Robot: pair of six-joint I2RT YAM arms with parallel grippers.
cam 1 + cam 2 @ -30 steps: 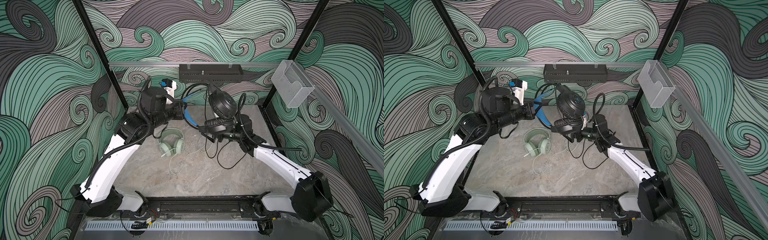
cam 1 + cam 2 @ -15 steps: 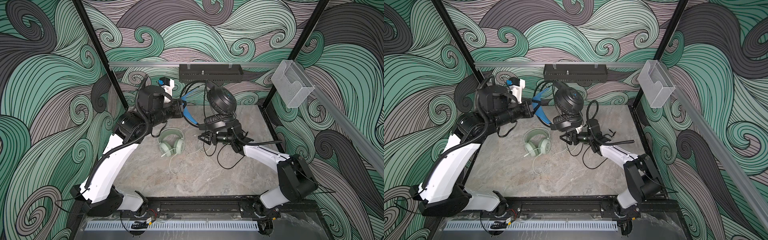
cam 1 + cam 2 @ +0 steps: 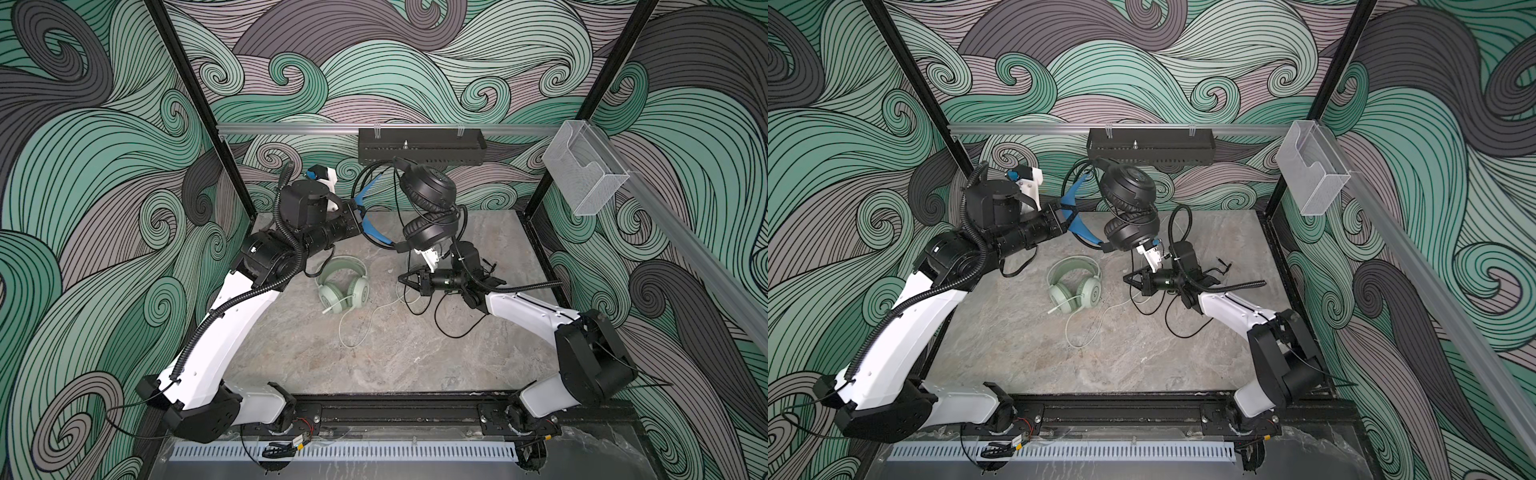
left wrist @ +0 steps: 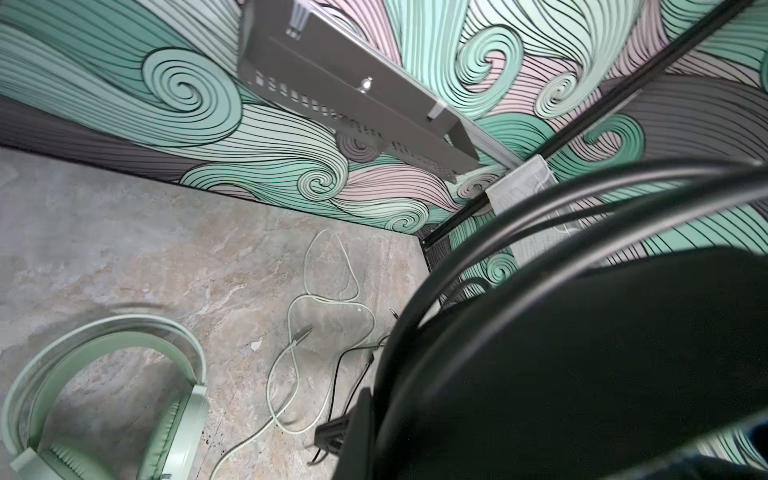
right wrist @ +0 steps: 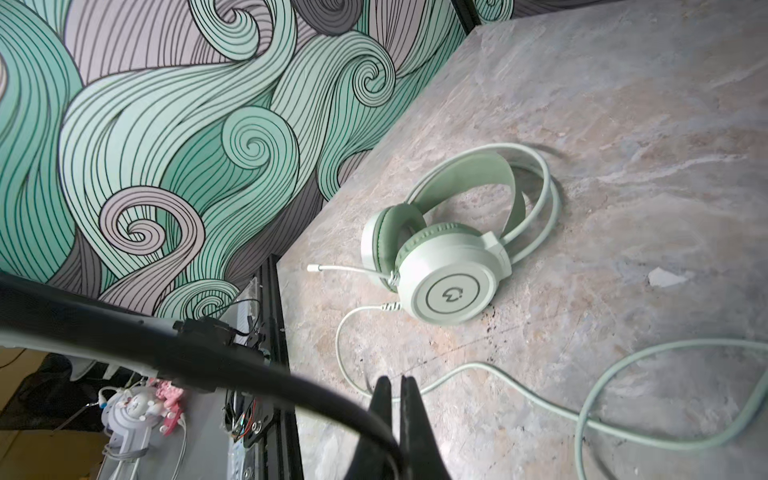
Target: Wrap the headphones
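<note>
In both top views, the left gripper (image 3: pixel 360 211) pinches the black headset (image 3: pixel 430 192) by its blue band (image 3: pixel 374 232), up in the air at the upper middle. The right gripper (image 3: pixel 401 278) is squeezed tight just below it. The mint-green headset (image 3: pixel 332 291) lies on the table (image 3: pixel 374 365), in the middle.

In the left wrist view, the black headset (image 4: pixel 582 374) fills the lower right.

In the right wrist view, the mint-green headset (image 5: pixel 451 286) sits in the middle.

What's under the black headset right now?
The black headset hangs from the left gripper, clear of the table. Below it: the right gripper, shut, and the black cable looped on the table. The table surface directly beneath the cups is hidden by them.
</note>
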